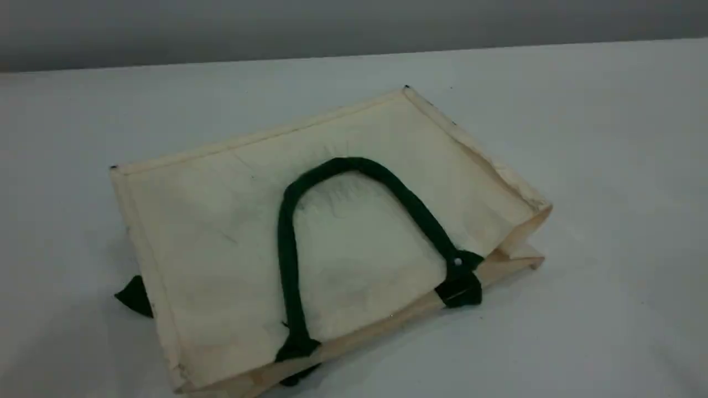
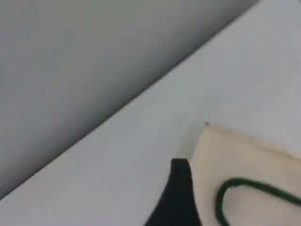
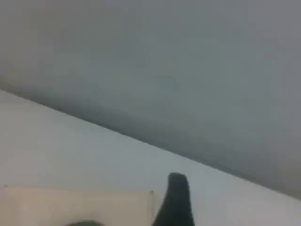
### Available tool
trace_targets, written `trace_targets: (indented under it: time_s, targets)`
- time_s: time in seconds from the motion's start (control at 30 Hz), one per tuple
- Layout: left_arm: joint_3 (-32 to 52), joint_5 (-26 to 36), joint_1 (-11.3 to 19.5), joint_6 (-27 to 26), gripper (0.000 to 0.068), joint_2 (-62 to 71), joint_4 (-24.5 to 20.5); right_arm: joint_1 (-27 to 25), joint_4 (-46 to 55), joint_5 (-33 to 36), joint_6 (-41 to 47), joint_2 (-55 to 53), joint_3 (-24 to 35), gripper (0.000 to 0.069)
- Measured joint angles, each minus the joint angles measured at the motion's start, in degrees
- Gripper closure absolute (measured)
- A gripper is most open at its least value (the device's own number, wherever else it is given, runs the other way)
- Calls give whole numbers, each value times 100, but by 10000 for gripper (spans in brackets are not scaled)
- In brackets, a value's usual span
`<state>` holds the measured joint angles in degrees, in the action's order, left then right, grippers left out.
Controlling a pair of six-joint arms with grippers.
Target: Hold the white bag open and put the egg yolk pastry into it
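Neither gripper has hold of anything. Only one dark fingertip of the left gripper [image 2: 176, 197] shows at the bottom of its own view, hanging in the air just beside the corner of the white bag [image 1: 332, 232]; nothing sits against it, though its opening cannot be read from that single finger. The right gripper [image 3: 175, 200] likewise shows one dark fingertip, above the table and near another edge of the bag, gripping nothing and standing wide open. Neither arm appears in the scene view.

The bag lies flat on the white table [image 1: 608, 166], its mouth pressed closed and facing the near edge of the scene view. One dark green handle [image 1: 343, 166] is folded back in an arch over the top panel; a scrap of the second handle [image 1: 135, 296] pokes out from under the bag at its left side.

The egg yolk pastry is not visible in any view, so where it is cannot be told.

Judging by the flat bag, the opening step looks either not begun or already over. If the pastry is yet to go in, the next move would call for one gripper to pinch the upper handle or upper lip of the mouth and lift it, leaving a gap wide enough for the other to bring the pastry in.
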<state>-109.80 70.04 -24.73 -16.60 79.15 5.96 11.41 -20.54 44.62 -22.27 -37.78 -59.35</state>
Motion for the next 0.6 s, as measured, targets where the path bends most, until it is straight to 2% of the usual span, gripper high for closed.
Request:
trace_targets:
  time_s: [0.23,0.4,0.6]
  targets:
    - [1012,5,0,162,94,-1139,-5,0,121,991,430,1088,0,135]
    - [2234,4,0,255,94,-2202,-28,7,89,1543,435,1534,0,135]
    - [3639,0,0,243,94,-3666,-341,7,101,1950,721,2169,11,135]
